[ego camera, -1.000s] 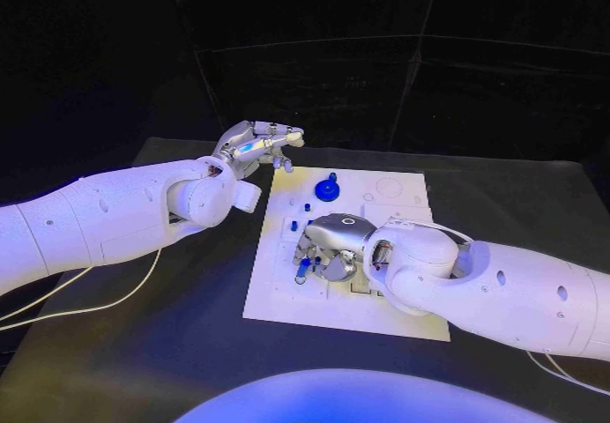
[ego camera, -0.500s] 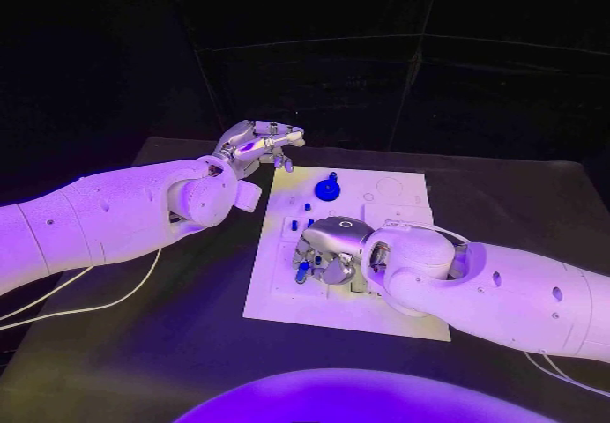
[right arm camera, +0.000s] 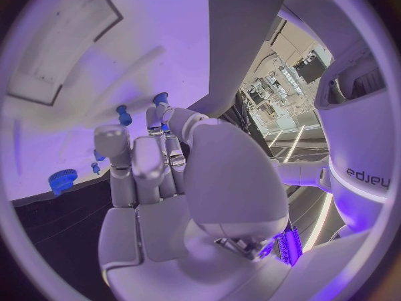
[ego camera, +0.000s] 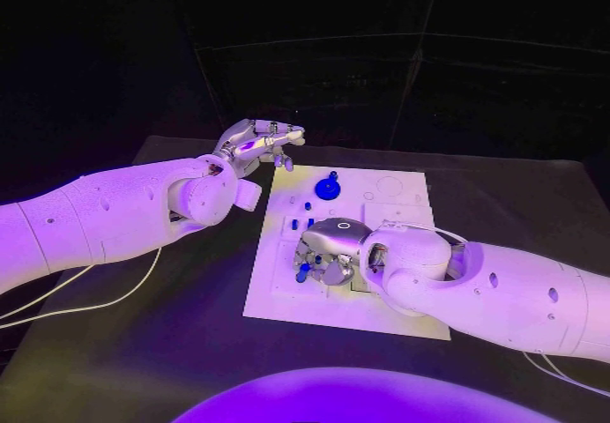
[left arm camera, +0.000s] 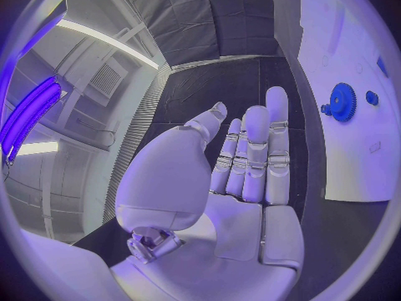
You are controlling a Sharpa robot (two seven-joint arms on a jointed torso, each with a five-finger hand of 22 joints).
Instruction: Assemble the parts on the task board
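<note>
A black surface stands before dark panelled walls; violet light falls over everything.

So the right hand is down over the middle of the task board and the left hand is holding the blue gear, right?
Not quite. The left hand holds nothing, fingers extended; the left wrist view shows the blue gear lying on the task board. The right hand is over the board's middle.

The scene is bathed in violet light against a dark background; the task board is lit brightly, glare is seen on the white arms, and straight edges are bent in both wrist views
</note>
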